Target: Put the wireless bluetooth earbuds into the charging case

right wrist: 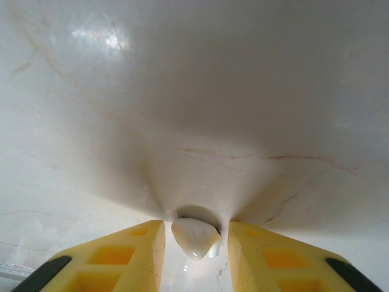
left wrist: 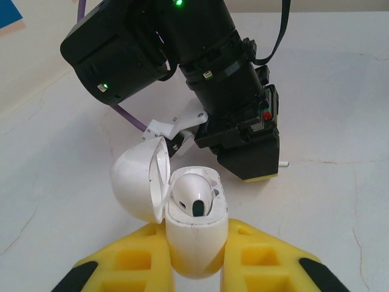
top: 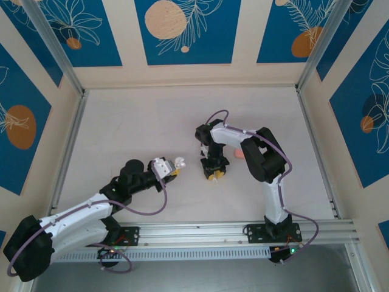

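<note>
My left gripper is shut on a white charging case, held upright with its lid swung open to the left. One white earbud sits in the case. From above, the case is at the left gripper, left of centre. My right gripper points down at the table just right of it. A second white earbud lies on the table between its yellow fingers. There is a gap on each side, so the right gripper is open around the earbud.
A salmon-pink object lies on the table behind the right arm, partly hidden by it. The right arm's black wrist hangs close in front of the held case. Aluminium rails edge the white table.
</note>
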`<state>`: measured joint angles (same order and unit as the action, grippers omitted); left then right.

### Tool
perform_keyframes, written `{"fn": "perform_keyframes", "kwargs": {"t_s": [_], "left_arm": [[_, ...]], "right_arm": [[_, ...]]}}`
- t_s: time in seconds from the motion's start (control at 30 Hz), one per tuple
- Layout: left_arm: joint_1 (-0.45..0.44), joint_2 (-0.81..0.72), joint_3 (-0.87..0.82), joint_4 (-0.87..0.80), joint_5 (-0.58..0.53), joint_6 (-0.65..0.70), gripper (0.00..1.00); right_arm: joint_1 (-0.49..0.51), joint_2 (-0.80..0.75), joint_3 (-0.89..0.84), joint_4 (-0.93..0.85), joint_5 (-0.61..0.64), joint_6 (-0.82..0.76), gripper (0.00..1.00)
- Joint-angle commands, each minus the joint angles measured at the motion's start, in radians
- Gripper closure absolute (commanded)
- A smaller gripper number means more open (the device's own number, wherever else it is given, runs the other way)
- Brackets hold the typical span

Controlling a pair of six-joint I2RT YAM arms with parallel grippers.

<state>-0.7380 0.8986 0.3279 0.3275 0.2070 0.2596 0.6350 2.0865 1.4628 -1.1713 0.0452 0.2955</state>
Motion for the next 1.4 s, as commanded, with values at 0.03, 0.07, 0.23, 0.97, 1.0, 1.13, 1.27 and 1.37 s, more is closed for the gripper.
{"fn": "perform_keyframes", "kwargs": {"t_s": [0.03, 0.07, 0.23, 0.97, 1.0, 1.13, 1.27, 1.37], "left_arm": [[-0.009, -0.018, -0.01, -0.002, -0.011, -0.017, 0.83], [-0.01, -0.018, -0.01, -0.002, -0.011, -0.017, 0.83], [-0.01, -0.015, -0.012, 0.0, -0.013, -0.015, 0.83], [-0.019, 0.302, -0.044, 0.365, 0.032, -0.078, 0.84], [-0.02, 0.316, -0.044, 0.383, 0.032, -0.078, 0.84], [-0.022, 0.356, -0.034, 0.419, 0.039, -0.08, 0.84], [-0.022, 0.382, -0.021, 0.441, 0.046, -0.088, 0.83], [-0.024, 0.399, -0.018, 0.47, 0.048, -0.104, 0.84]], "right_arm": [[0.009, 0.023, 0.002, -0.023, 0.021, 0.009, 0.72], [0.009, 0.021, 0.001, -0.019, 0.02, 0.01, 0.72], [0.009, 0.006, -0.017, 0.009, 0.021, 0.017, 0.77], [-0.025, -0.427, -0.306, 0.497, -0.075, 0.161, 0.81], [-0.025, -0.45, -0.32, 0.525, -0.084, 0.167, 0.81], [-0.026, -0.534, -0.371, 0.622, -0.136, 0.175, 0.81], [-0.02, -0.588, -0.391, 0.677, -0.172, 0.162, 0.81], [-0.017, -0.618, -0.409, 0.712, -0.181, 0.165, 0.81]]}}
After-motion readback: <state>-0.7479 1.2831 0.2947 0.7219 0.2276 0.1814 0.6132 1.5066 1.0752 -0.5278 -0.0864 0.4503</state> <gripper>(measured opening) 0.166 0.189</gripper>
